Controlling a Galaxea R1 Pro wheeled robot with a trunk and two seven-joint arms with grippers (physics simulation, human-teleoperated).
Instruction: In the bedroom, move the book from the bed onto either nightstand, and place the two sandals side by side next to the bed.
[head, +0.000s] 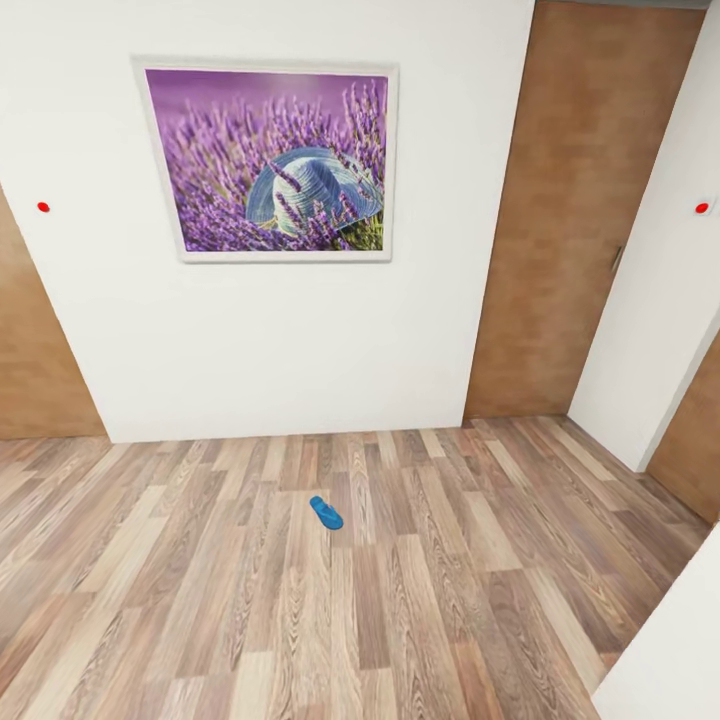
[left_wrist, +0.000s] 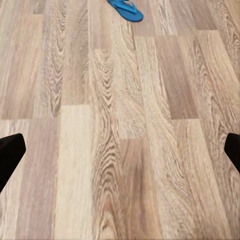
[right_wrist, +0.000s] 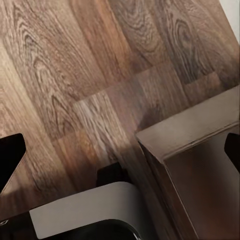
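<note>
head view: a single blue sandal (head: 326, 512) lies flat on the wood-plank floor (head: 200, 600), alone in the open middle of the room, well apart from the white wall (head: 300, 340) behind it. a framed picture (head: 270, 160) of lavender and a pale blue hat hangs on that wall. brown wooden panels (head: 570, 220) flank the wall to either side, and two small red dots (head: 43, 207) sit on the white surfaces at left and right. a white edge (head: 670, 650) cuts across the lower right corner.

left wrist view: the left gripper (left_wrist: 120, 155) points down at bare planks; its two dark fingertips (left_wrist: 10, 155) show at opposite borders of the frame, jaws spread wide with nothing between them. the sandal (left_wrist: 126, 8) lies on the floor ahead of the fingers, partly cut off by the frame border, not touched by the gripper.

right wrist view: the right gripper (right_wrist: 120, 155) hangs over darker, shaded floor, fingertips (right_wrist: 10, 157) likewise set far apart and holding nothing. a dark brown wooden corner (right_wrist: 195, 145) of some furniture lies under the gap between the fingers; what piece it belongs to cannot be told. a pale grey rounded part (right_wrist: 85, 210) with a dark rim sits close to the camera.
</note>
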